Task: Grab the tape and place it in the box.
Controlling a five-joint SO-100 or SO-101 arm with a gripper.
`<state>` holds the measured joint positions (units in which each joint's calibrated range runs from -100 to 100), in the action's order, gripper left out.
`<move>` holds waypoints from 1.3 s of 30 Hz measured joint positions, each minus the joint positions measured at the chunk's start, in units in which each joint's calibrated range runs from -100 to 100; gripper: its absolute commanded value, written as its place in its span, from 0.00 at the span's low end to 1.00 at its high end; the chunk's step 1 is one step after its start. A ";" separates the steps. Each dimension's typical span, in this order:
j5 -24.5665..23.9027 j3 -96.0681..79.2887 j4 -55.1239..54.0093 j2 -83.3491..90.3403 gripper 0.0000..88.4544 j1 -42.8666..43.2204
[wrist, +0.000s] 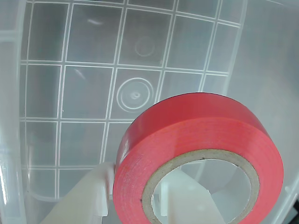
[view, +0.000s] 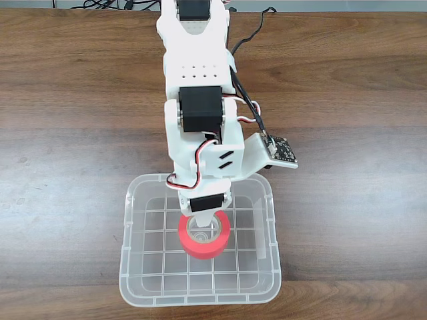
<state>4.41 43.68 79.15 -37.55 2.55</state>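
Claw (view: 204,223) grasping tape (view: 204,239) through its core, one finger (wrist: 88,198) outside, holding it over box (view: 133,267) at lower centre, likely for release.

tape (view: 203,241): showing bright red-orange around a pale grey-beige core ring
box (view: 129,267): appearing clear and translucent, its floor carrying a grid of pale lines; a ringed circle is sitting in one square in the wrist view
arm (view: 197,73): showing white shells with black motor blocks
cables (view: 248,110): running black, red and white
table (view: 67,100): showing brown wood grain in lengthwise streaks
small board (view: 281,148): looking dark, possibly black, on a white bracket
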 measured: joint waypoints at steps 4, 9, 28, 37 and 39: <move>-0.05 0.09 0.00 -0.50 0.20 0.00; -0.16 0.81 0.00 -0.50 0.20 -0.08; -0.21 2.17 3.73 -0.08 0.03 -0.08; -0.21 2.26 15.42 12.31 0.01 -0.08; -0.21 2.26 17.80 16.16 0.01 -0.08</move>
<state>4.20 45.94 96.95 -21.39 2.48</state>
